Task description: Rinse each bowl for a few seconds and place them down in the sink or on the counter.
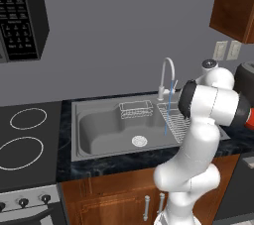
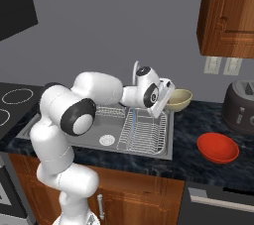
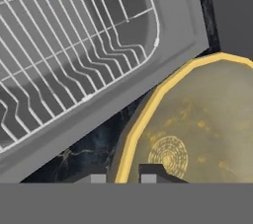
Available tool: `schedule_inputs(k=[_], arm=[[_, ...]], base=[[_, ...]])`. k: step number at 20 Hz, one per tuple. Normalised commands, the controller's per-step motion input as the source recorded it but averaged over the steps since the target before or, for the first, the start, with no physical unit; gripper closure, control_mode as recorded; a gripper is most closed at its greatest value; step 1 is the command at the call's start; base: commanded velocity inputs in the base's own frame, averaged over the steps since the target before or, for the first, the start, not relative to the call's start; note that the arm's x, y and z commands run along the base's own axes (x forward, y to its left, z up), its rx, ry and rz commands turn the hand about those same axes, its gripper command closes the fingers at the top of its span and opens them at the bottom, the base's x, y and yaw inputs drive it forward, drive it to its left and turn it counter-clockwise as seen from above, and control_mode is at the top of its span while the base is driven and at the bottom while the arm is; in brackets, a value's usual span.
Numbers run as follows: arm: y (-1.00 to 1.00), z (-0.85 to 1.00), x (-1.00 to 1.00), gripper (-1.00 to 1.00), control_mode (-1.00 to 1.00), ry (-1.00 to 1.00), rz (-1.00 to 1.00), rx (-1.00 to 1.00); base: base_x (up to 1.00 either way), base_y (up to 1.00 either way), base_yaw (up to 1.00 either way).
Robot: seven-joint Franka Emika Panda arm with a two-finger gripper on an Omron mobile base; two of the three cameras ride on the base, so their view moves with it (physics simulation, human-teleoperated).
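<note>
Gripper: the gripper (image 3: 120, 177) is closed on the rim of the tan bowl (image 3: 197, 119); one dark finger tip (image 3: 153, 172) is inside the bowl, the other is outside the yellow edge.
Tan bowl: held in the jaws, lifted and tilted, above the right edge of the sink (image 2: 166, 140), where the metal meets the counter (image 2: 198, 120). In the right base view the tan bowl (image 2: 179, 99) sticks out to the right of the hand.
Red bowl: the red bowl (image 2: 218, 147) sits upright on the counter, well apart from the jaws, to the right and nearer to the front edge. It is not touched.
Sink: below and left of the jaws. The drying rack (image 3: 59, 45) of wire lies in the smaller side, just beside the held bowl. The large basin with round drain (image 1: 139, 141) is farther left.
Tap: the curved tap (image 1: 166, 75) stands behind the sink; a thin blue stream of water (image 1: 167, 112) falls from it to the rack side.
Toaster: the dark grey toaster (image 2: 240, 105) stands on the counter at far right, behind the red bowl.
Stovetop: the black stovetop (image 1: 27, 137) with white rings is left of the sink, far from the jaws.
</note>
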Motion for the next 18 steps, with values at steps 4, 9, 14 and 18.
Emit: schedule_inputs(k=[4,9,14,18], arm=[[0.19,0.18,-0.02,1.0,-1.0,0.08,0.06,0.0],[0.19,0.09,-0.12,1.0,-1.0,0.04,0.08,0.0],[0.19,0.02,-0.18,1.0,-1.0,0.02,0.08,0.0],[0.19,0.0,-0.19,1.0,-1.0,0.0,0.08,-0.01]], base=[[0.0,0.0,0.0],[0.0,0.0,0.0],[0.0,0.0,0.0],[0.0,0.0,0.0]])
